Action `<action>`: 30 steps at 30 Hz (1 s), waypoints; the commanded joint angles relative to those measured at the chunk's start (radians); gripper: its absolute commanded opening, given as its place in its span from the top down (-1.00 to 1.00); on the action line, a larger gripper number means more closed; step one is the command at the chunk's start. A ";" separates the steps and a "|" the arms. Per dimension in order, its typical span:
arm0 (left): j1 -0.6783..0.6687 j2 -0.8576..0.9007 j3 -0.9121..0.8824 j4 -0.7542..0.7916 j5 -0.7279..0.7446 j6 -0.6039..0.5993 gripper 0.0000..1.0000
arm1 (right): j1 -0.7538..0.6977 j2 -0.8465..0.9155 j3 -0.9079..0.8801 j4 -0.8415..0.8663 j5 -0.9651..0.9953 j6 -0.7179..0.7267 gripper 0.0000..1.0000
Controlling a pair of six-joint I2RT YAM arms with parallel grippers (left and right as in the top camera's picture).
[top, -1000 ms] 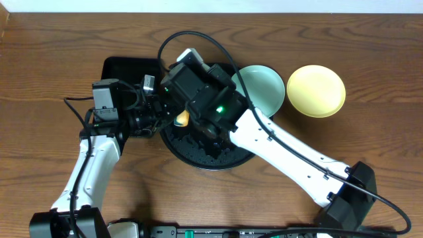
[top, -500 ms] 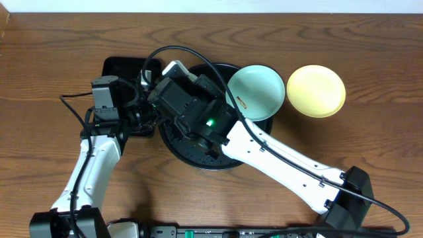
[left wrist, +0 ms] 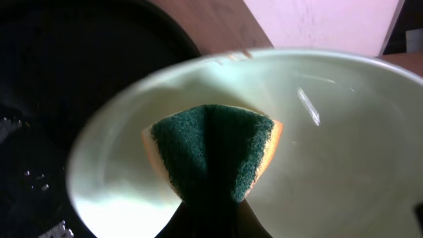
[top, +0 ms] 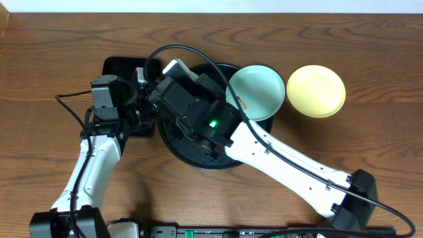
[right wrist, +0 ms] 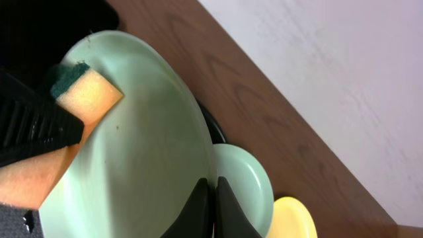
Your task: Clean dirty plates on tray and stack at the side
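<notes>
Scrubbing is the step in hand: the left gripper (left wrist: 208, 215) is clenched on the sponge (left wrist: 211, 149), yellow face against a mint-green plate (right wrist: 145, 132). The right gripper (right wrist: 213, 195) pinches that plate's rim, holding it tilted above the round tray (top: 198, 162). Next, by judgement: finish wiping, then carry it right to stack. Both arms crowd the tray. A second mint plate (top: 258, 89) overlaps its right rim, with the yellow plate (top: 317, 90) just beside. The table (top: 383, 132) offers room beyond.
</notes>
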 commanded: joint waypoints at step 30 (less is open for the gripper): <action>0.333 0.005 0.006 0.329 0.175 -0.240 0.85 | -0.055 -0.049 0.017 -0.035 0.039 0.053 0.98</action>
